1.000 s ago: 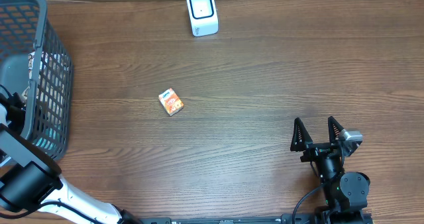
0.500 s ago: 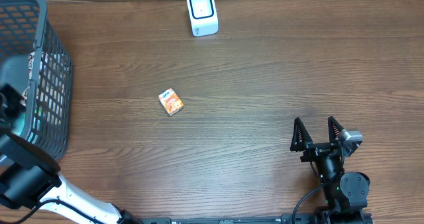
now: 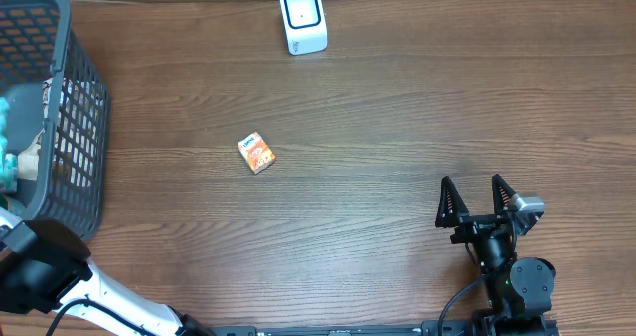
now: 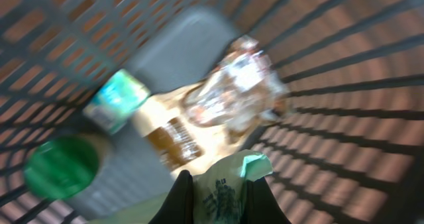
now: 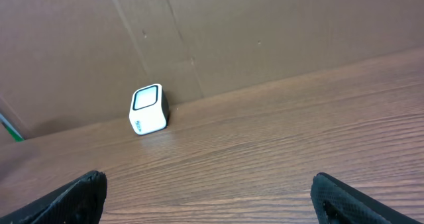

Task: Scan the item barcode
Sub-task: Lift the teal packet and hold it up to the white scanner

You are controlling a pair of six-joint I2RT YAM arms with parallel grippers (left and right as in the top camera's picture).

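- Mint-green packet [image 4: 246,163] with dark print hung above the floor of the basket [image 3: 75,97] at the table's [image 3: 397,107] far left corner. The left hand [image 4: 220,179] was clenched on it, gripping its lower part.
- To do this step well, the lift should probably go straight up with a firm grip until the packet cleared the mesh rim. Which face carried the barcode could not be told from the blurred wrist view.
- Beneath it lay a green-capped bottle [image 4: 61,166], a teal-ended pack [image 4: 119,99] and a clear crinkled wrapper [image 4: 232,95]. Any of these might snag or drag along.
- The white scanner [image 3: 302,18] stood at the middle of the far edge, well apart from the basket.
- A small orange box [image 3: 256,153] lay toward the table's middle, likely no obstacle.
- The right hand [image 3: 471,182] rested released and empty by the near edge's right side.
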